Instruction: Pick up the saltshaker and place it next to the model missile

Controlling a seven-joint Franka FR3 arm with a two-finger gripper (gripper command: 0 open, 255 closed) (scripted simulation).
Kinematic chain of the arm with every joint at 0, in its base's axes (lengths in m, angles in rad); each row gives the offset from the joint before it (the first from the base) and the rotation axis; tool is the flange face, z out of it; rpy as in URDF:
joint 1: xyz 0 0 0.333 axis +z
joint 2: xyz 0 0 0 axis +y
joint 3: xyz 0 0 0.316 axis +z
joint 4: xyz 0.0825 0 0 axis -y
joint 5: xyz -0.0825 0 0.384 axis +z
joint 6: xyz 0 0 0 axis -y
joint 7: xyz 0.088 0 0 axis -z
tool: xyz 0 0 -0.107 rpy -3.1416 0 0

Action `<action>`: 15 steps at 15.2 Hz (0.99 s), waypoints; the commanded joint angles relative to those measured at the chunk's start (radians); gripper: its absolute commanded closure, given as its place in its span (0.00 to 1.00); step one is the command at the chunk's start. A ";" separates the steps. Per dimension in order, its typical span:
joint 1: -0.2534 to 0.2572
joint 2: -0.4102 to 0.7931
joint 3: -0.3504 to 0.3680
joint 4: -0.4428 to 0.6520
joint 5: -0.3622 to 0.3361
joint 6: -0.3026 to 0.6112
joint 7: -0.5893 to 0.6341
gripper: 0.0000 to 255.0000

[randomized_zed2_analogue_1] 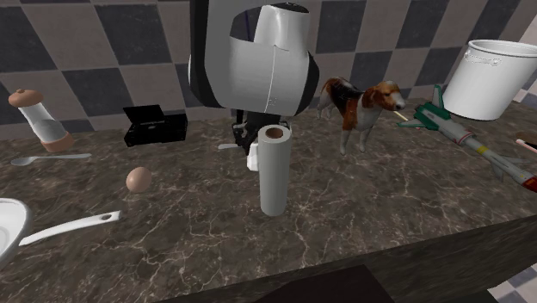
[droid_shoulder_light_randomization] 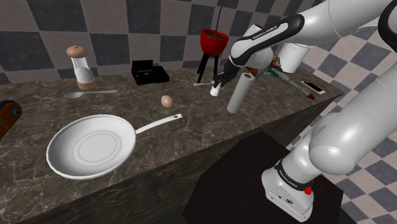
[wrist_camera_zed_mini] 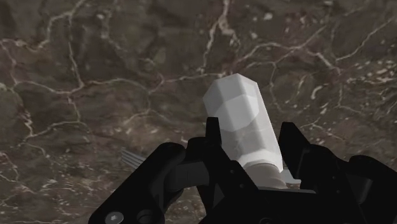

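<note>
Here's the gripper [wrist_camera_zed_mini: 251, 145], black fingers [wrist_camera_zed_mini: 296, 146] closed narrow on the white saltshaker [wrist_camera_zed_mini: 242, 124], one either side of its lower body. The shaker's long axis runs straight out ahead of the fingertips, toward the dark marble counter [wrist_camera_zed_mini: 95, 76]. Whether its far end is clear of the stone, I can't tell. In the shoulder view the shaker [droid_shoulder_light_randomization: 216, 89] sits just below the fingers. The model missile [randomized_zed2_analogue_1: 469, 138] lies well apart from the fingers, off to their side, with the upright paper roll [randomized_zed2_analogue_1: 274, 172] close beside them on that side. My read: the carry must skirt that roll.
</note>
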 commanded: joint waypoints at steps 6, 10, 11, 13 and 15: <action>-0.002 -0.011 0.000 0.003 -0.012 -0.013 0.010 1.00; -0.008 -0.052 0.003 0.019 -0.053 -0.067 0.046 1.00; -0.010 -0.062 0.004 0.024 -0.062 -0.080 0.053 1.00; -0.014 -0.081 0.006 0.034 -0.078 -0.108 0.068 1.00; -0.017 -0.099 0.008 0.045 -0.093 -0.135 0.081 1.00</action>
